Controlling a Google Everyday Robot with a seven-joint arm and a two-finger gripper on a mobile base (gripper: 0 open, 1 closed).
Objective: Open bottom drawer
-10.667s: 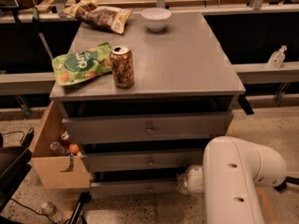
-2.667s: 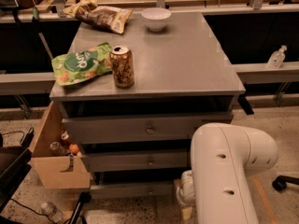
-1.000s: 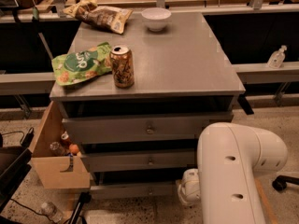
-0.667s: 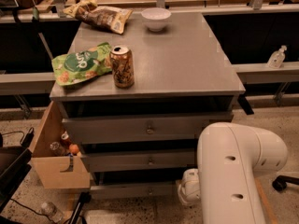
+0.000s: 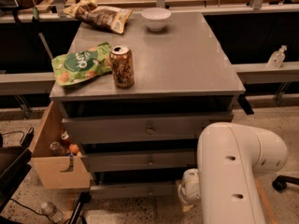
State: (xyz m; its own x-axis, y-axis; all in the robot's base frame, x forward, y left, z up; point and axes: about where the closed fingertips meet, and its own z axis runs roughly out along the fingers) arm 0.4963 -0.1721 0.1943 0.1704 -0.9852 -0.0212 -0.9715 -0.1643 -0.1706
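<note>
At far left a wooden box [image 5: 56, 164] hangs off the side of the cabinet, near the left end of the drawer fronts, so the pull should go straight out and not swing that way. On the counter [image 5: 187, 55] above sit a green snack bag [image 5: 79, 69], a can [image 5: 122, 66] just beside it, a brown chip bag [image 5: 100, 15] and a white bowl [image 5: 156, 18] towards the back. A smooth, steady pull looks wise so the upright can is not rocked. Below them the bottom drawer [image 5: 133, 189] is the lowest and slimmest of the three grey fronts, close to the floor, and appears partly open. Its small round knob [image 5: 150, 189] sits at the middle of the front. The tool [image 5: 189, 193] is low at the right end of that front, mostly hidden behind the big white arm [image 5: 233, 171], and whether it is released or clenched cannot be told. It looks to be right of the knob, not on it. To do this step well, it probably needs to move left along the front, line up level with the knob, and take hold squarely. The middle drawer [image 5: 140, 160] just above leaves little room, so the approach should stay low and horizontal.
</note>
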